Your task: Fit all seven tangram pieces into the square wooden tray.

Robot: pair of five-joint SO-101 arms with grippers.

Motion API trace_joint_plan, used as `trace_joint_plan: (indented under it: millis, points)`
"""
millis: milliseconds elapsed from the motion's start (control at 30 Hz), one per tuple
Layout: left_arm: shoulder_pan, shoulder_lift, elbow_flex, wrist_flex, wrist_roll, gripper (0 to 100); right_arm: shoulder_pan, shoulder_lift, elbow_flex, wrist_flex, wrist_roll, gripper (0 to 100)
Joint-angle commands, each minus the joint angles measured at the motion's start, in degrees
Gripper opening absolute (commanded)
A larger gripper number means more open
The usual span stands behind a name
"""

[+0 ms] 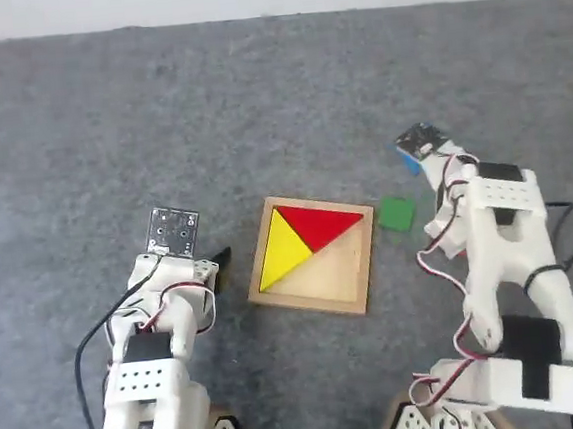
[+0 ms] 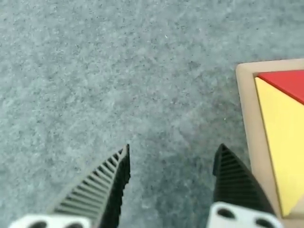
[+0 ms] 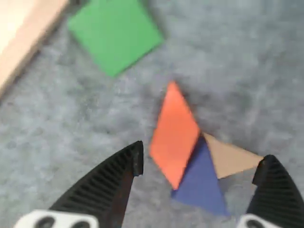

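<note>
Rough, fuzzy grey cloth lies under the left gripper, whose fingers are ribbed matt black plastic. Beside it, the tray is smooth pale wood.

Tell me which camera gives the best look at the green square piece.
The right wrist view: the green square lies close and large there, edges clear, near the tray. The high view shows it as a small patch just right of the tray. The left wrist view faces the tray's opposite side.
</note>
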Motion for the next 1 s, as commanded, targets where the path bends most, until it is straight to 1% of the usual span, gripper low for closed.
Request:
trace_joint_plan:
  millis: [0,133,233,367,567,733,867,967]
  points:
    - [0.00,-1.05,-0.40,-1.23,-0.53,28,0.92,4.88,-2.20,-2.68,0.18,37.9]
    - [0.00,-1.05,-0.40,-1.23,-0.53,28,1.01,8.40,-2.55,-6.20,0.00,37.9]
    - [0.09,-1.05,-0.40,-1.23,-0.53,28,1.54,8.22,-2.55,-6.11,-0.70,37.9]
    - [0.09,-1.05,-0.40,-1.23,-0.53,28,4.09,6.46,-4.13,-6.55,-0.70,37.9]
    - [0.09,-1.05,-0.40,-1.23,-0.53,28,3.82,11.30,-5.63,-5.49,-0.18,37.9]
    - [0.09,-1.05,-0.40,-1.23,-0.53,28,5.67,13.67,-10.55,-6.99,-4.57,37.9]
    - [0.09,-1.05,-0.40,-1.23,-0.53,28,8.66,14.29,-17.05,-5.23,-5.63,37.9]
    - [0.09,-1.05,-0.40,-1.23,-0.53,28,10.33,14.29,-20.57,-4.70,-8.35,37.9]
